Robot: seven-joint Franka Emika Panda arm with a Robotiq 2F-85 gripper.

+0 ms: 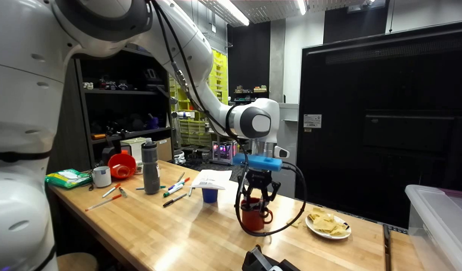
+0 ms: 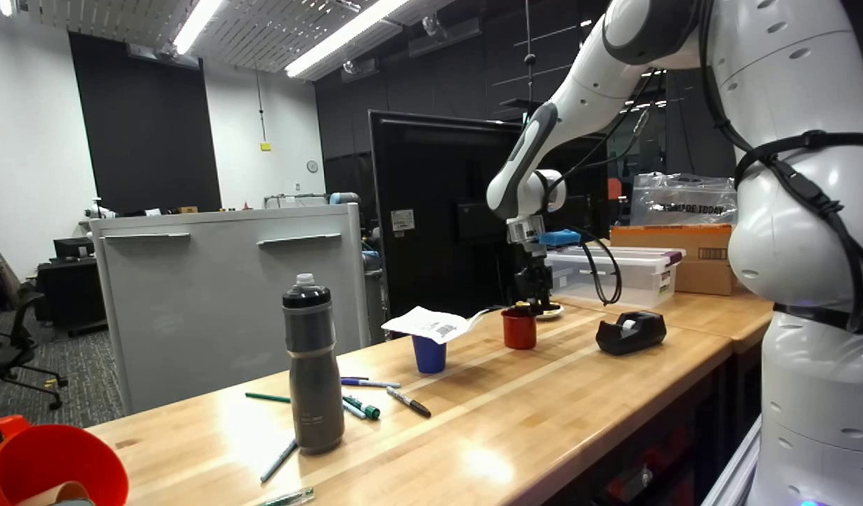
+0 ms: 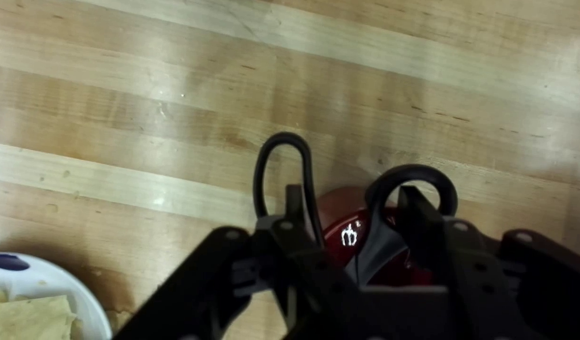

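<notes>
The red mug stands upright on the worktop, nearer the long edge facing the large black screen than the edge opposite. In the wrist view you look into its glossy mouth, where a pair of scissors reaches in, grey at the neck, its two black loops spread apart above.

Your tool points down over the mug, its fingers parted partway, each lined up with one loop. You cannot tell whether they grip the scissors or merely stand among the loops.

Along the screen-side edge, the mug sits between the blue cup, topped by a sheet of white paper, and the plate of chips.

Only the wrist view gives you the loops distinctly; it cuts off most of the plate. In an exterior view you get the mug's handle, plus a white mug and a green bag at the worktop's end by the dark shelving. In an exterior view you have the tape dispenser whole, close to the seam with the next worktop, and a cardboard box beyond that seam.
</notes>
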